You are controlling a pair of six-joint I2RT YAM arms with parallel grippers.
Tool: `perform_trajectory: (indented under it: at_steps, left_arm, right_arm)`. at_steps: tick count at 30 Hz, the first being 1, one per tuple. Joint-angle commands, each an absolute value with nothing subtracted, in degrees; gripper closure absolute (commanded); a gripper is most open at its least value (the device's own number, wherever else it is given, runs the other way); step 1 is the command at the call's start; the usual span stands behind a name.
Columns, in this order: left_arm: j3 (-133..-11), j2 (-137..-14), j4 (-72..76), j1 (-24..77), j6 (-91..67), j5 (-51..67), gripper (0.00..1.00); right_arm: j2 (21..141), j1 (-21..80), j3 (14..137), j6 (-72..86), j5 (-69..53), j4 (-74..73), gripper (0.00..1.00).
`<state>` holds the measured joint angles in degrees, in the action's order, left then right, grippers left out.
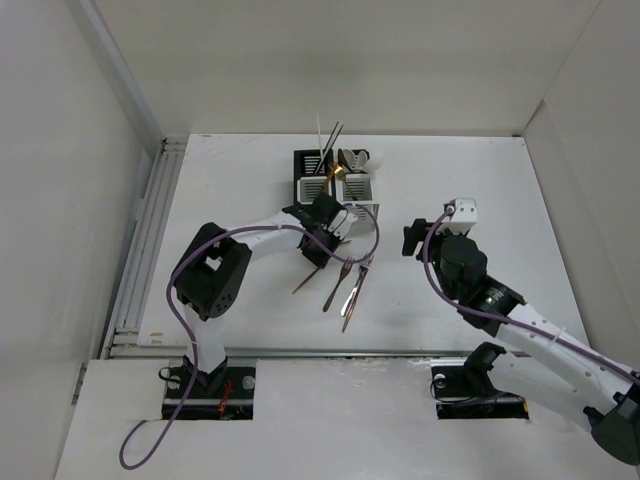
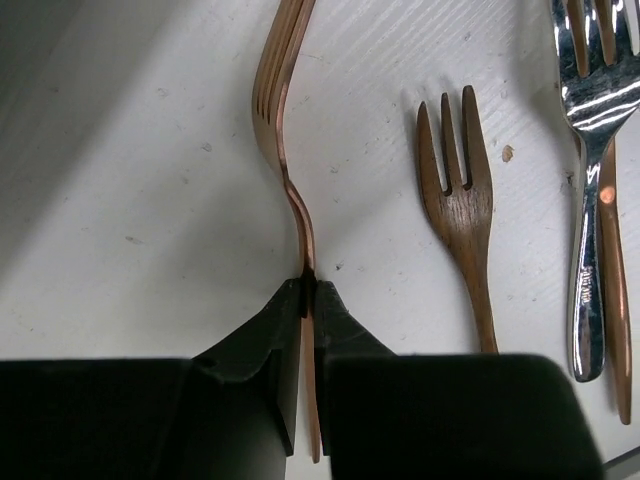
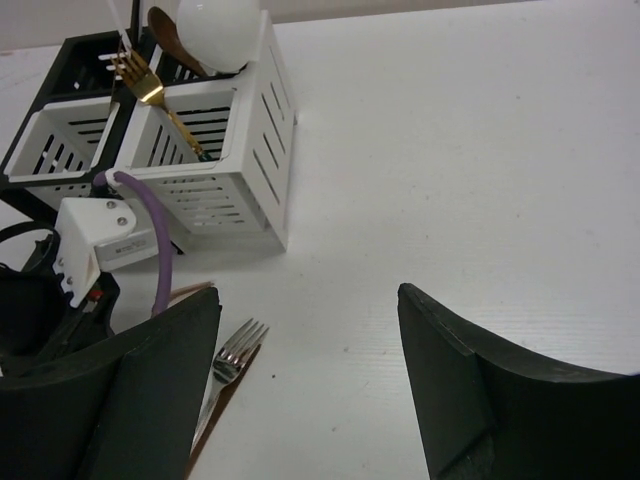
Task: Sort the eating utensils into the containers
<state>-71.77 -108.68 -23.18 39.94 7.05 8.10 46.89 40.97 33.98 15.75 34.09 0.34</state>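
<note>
The slotted black-and-white plastic caddy block (image 1: 337, 185) is standing at the far middle of the white table (image 1: 480, 180). A gold metal fork (image 3: 150, 95), a white ceramic soup spoon (image 3: 220, 30) and thin chopsticks (image 1: 333, 138) are standing in it. In front of the block, a copper metal fork (image 2: 285, 110) is sitting leftmost, on edge between the left gripper (image 2: 310, 285) fingers. A brown wooden fork (image 2: 460, 190) is lying in the middle and a shiny steel fork (image 2: 590, 150) rightmost.

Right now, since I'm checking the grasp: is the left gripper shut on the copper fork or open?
Shut: the left gripper pinches the copper fork by its handle, no gap showing.
</note>
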Motion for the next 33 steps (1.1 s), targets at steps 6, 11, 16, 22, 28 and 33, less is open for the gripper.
perform_trajectory:
  at_steps: [6, 11, 16, 22, 28, 33]
  left_arm:
    - [-68.82, -107.16, -29.97, 37.97, 7.55, 13.54, 1.0]
    - [-72.06, -98.89, -31.72, 37.97, 12.9, 14.24, 1.0]
    - [-76.98, -90.37, -28.92, 38.5, 19.15, 12.92, 1.0]
    - [-89.79, -92.02, -23.4, 38.5, 20.39, 19.84, 1.0]
    - [-95.45, -95.88, -2.68, 37.97, 18.03, 20.4, 1.0]
    - [-95.45, -101.59, 21.83, 36.3, 8.99, 18.03, 1.0]
  right_arm:
    - [44.91, 41.48, 34.8, 13.1, 37.88, 0.35, 0.23]
    - [47.19, 41.48, 35.86, 11.96, 38.49, 0.35, 0.23]
    - [50.8, 41.48, 38.75, 9.32, 37.27, 3.24, 0.17]
    - [53.34, 39.21, 41.22, 3.35, 32.27, 12.73, 0.11]
    - [56.77, 29.11, 41.75, 3.43, 22.35, 19.42, 0.11]
    - [61.08, 23.39, 44.56, 3.43, 16.79, 20.74, 0.11]
